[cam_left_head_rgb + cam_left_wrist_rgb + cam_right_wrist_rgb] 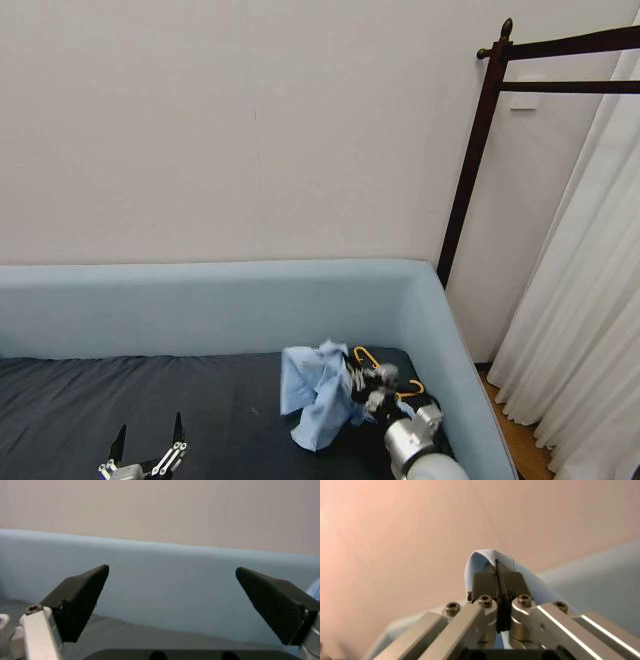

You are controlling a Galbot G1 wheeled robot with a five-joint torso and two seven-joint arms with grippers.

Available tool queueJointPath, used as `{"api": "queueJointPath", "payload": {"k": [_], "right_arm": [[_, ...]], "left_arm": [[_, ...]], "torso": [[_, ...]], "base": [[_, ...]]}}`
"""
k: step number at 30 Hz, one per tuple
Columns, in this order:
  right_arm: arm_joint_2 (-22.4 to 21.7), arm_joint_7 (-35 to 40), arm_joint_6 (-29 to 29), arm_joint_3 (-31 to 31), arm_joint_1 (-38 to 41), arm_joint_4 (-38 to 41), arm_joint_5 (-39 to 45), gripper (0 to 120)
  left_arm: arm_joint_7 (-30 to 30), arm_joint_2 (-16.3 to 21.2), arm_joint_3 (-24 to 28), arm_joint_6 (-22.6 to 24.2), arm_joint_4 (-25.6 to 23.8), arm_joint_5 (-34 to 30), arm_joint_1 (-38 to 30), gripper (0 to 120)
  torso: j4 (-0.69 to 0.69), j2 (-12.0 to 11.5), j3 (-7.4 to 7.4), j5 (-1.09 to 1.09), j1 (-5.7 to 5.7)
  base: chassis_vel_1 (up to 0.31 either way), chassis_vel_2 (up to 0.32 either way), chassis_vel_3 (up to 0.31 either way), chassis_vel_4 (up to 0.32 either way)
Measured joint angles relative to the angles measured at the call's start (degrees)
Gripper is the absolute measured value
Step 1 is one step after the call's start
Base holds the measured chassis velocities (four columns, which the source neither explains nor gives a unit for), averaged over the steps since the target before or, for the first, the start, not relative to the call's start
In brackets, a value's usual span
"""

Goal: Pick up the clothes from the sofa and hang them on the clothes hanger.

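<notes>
Pickup: blue garment (pixel 312 395) was clamped by right tool (pixel 357 385) on the sofa (pixel 200 300), left tool (pixel 148 432) parked open, low; lift to rack (pixel 480 130) judged needed.

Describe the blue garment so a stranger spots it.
On the pale blue sofa, look at the dark seat's end by the dark wooden clothes rack. The crumpled light blue garment is there, pinched in the right hand, the only loose cloth.
</notes>
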Motion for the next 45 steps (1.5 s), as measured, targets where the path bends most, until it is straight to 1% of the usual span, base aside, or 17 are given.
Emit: {"api": "queueJointPath", "payload": {"k": [3, 8, 12, 14, 15, 19, 20, 23, 24, 26, 27, 28, 30, 32, 36, 38, 45], "right_arm": [[-0.78, 1.79, 1.00, 2.30, 4.98, 3.56, 5.09, 0], [-2.29, 3.10, 1.68, 3.80, 10.82, 4.55, 5.97, 0], [-3.46, 7.97, 0.69, 3.67, 17.29, 4.94, 5.53, 0], [-3.89, 14.30, -3.14, 2.91, 21.75, 5.03, 3.46, 0], [-3.89, 14.30, -3.14, 2.91, 21.75, 5.03, 3.46, 0], [-3.87, 22.30, -9.30, 1.92, 26.33, 4.75, 0.55, 0], [-3.42, 28.17, -14.12, 1.48, 27.65, 4.83, -0.18, 0], [-2.80, 41.61, -26.70, 0.16, 24.39, 7.14, 0.28, 0], [-2.80, 41.61, -26.70, 0.16, 24.39, 7.14, 0.28, 0], [-3.02, 44.64, -33.50, -1.35, 16.23, 9.72, 0.35, 0], [-2.99, 44.70, -35.34, -2.24, 11.51, 10.38, 0.17, 0], [-2.99, 44.70, -35.34, -2.24, 11.51, 10.38, 0.17, 0], [-2.02, 43.04, -37.76, -4.69, 1.69, 9.73, -1.08, 0], [-1.48, 42.32, -38.14, -5.75, -0.58, 8.73, -1.52, 0], [2.72, 37.18, -37.84, -11.49, -7.22, 2.11, -2.18, 0], [4.02, 35.93, -36.47, -12.62, -7.37, 0.32, -2.12, 0], [14.66, 32.94, -29.75, -18.04, -3.69, -11.26, -2.71, 0]], "left_arm": [[0.01, 0.41, -0.15, -0.08, -0.04, -0.02, 0.03, 100], [-0.01, 0.81, -0.38, -0.12, -0.34, -0.09, 0.09, 100], [0.00, 0.95, -0.37, -0.12, -0.69, -0.11, 0.08, 100], [-0.01, 1.21, -0.38, -0.12, -0.71, -0.21, -0.15, 100], [-0.01, 1.21, -0.38, -0.12, -0.71, -0.21, -0.15, 100], [-0.01, 1.55, -0.60, -0.11, -0.33, -0.74, -0.66, 100], [-0.01, 1.70, -0.69, -0.10, 0.17, -1.01, -1.00, 100], [-0.02, 2.04, -0.79, -0.13, 1.12, -1.38, -1.49, 100], [-0.02, 2.04, -0.79, -0.13, 1.12, -1.38, -1.49, 100], [-0.03, 2.38, -1.09, -0.51, 1.39, -1.63, -1.47, 100], [-0.03, 2.45, -1.24, -0.76, 1.40, -1.65, -1.34, 100], [-0.03, 2.45, -1.24, -0.76, 1.40, -1.65, -1.34, 100], [-0.05, 2.46, -1.30, -1.15, 1.55, -1.61, -1.22, 100], [-0.05, 2.42, -1.19, -1.18, 1.67, -1.56, -1.32, 100], [-0.01, 2.17, -0.72, -1.22, 1.97, -1.19, -1.23, 100], [0.02, 2.17, -0.77, -1.22, 2.02, -1.17, -1.17, 100], [0.00, 2.37, -2.63, -1.93, 2.83, -1.33, -0.74, 100]], "torso": [[0.00, 0.00, 0.00, 0.00, 0.00], [-0.01, 0.00, 0.00, 0.01, 0.00], [-0.01, 0.00, 0.00, 0.01, 0.00], [0.00, 0.00, 0.00, 0.01, 0.00], [0.00, 0.00, 0.00, 0.01, 0.00], [0.00, 0.00, 0.00, 0.00, 0.00], [0.01, 0.00, 0.00, -0.01, 0.00], [0.01, 0.00, 0.00, -0.01, 0.00], [0.01, 0.00, 0.00, -0.01, 0.00], [0.00, 0.00, 0.00, -0.01, 0.00], [-0.01, 0.00, 0.00, 0.01, 0.00], [-0.01, 0.00, 0.00, 0.01, 0.00], [-0.04, 0.00, -0.01, 0.02, -0.01], [-0.04, 0.00, -0.01, 0.00, -0.02], [-0.01, 0.00, -0.01, -0.02, -0.02], [-0.01, 0.00, -0.01, -0.02, -0.02], [0.01, 0.00, 0.00, -0.02, -0.01]], "base": [[0.000, 0.000, 0.000, 0.000], [0.000, 0.000, 0.000, 0.000], [0.000, 0.000, 0.000, 0.000], [0.000, 0.000, 0.000, 0.000], [0.000, 0.000, 0.000, 0.000], [0.000, 0.000, 0.000, 0.000], [0.000, 0.000, 0.000, 0.000], [0.000, 0.000, 0.000, 0.000], [0.000, 0.000, 0.000, 0.000], [0.000, 0.000, 0.000, 0.000], [0.000, 0.000, 0.000, 0.000], [0.000, 0.000, 0.000, 0.000], [0.000, 0.000, 0.000, 0.000], [0.000, 0.000, 0.000, 0.000], [0.000, 0.000, 0.000, 0.000], [0.000, 0.000, 0.000, 0.000], [0.000, 0.000, 0.000, 0.000]]}}
